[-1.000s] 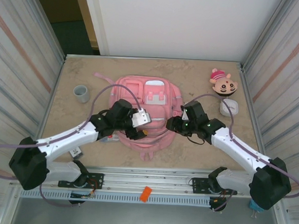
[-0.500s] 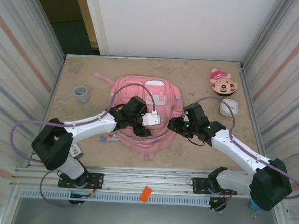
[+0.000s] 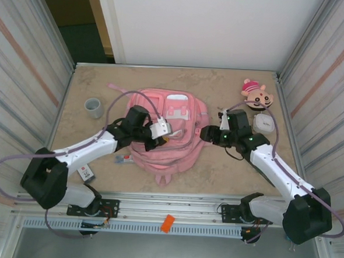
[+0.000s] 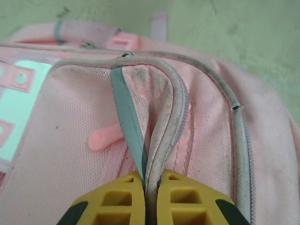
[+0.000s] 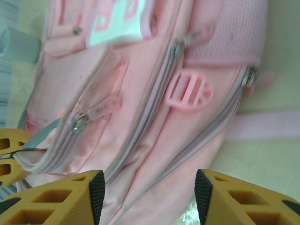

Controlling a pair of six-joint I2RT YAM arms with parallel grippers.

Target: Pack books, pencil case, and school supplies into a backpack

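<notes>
Opening of the backpack (image 3: pixel 176 155) in hand, to judge by the grip. Lies flat mid-table, front up, between the two arms. Clamped tight in the left gripper (image 4: pixel 150 180): a grey edging strip (image 4: pixel 125 112) and the zip lip beside it, drawn up into a ridge at a pocket mouth. Spread wide and holding nothing, the right gripper (image 5: pixel 147 187), just beside the bag's right flank. On the table just off the bag's left edge, a small whitish pack (image 3: pixel 122 159) with red marks, probably one of the school supplies, though too small to be sure.

Calls next for widening that mouth: a steady lift on the left, then either bracing the opposite lip with the right or sending it for an item.

From the left wrist: zipper teeth and mesh weave close up, pinch confirmed. From the right wrist: front pockets, a pink slotted buckle (image 5: pixel 190 91), and the left's yellow fingertip (image 5: pixel 11 136) gripping the strip from the side. From overhead: the wider layout, with grey cup (image 3: pixel 93 106), plush head (image 3: pixel 257 94) and white box (image 3: pixel 264 123) well apart from the bag.
</notes>
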